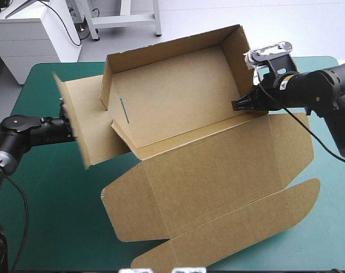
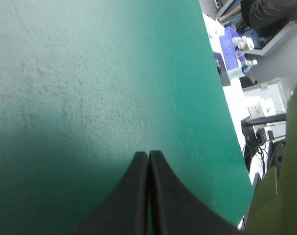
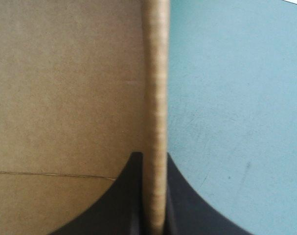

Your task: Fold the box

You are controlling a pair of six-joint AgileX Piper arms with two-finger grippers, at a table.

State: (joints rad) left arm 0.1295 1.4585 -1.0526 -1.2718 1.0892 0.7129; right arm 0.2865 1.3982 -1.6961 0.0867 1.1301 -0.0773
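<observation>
Cardboard is what I am steering here. I judge it light, stiff across its panels and willing to bend only at the scored creases, so a rough pull would likely crush an edge or swing the whole sheet instead of folding it. The box (image 1: 206, 170) lies across the middle of the teal-green cover (image 1: 41, 222). Its far half is already a tray with the back wall and right wall (image 1: 235, 57) standing, and its lid (image 1: 217, 227) lies flat toward the near edge. My right gripper (image 3: 153, 155) is clamped on the near end of that right wall, the board's rim pinched between the black fingers, with brown board on one side and bare cover on the other. My left gripper (image 2: 148, 153) has its fingers pressed together in a point with nothing between them. It hangs over bare cover with brown board just beside it, and from above it is mostly hidden behind the raised left flap (image 1: 75, 131). For a hold I would take a free wall edge close to a crease, not mid-panel, since the surface looks smooth enough to slip.
</observation>
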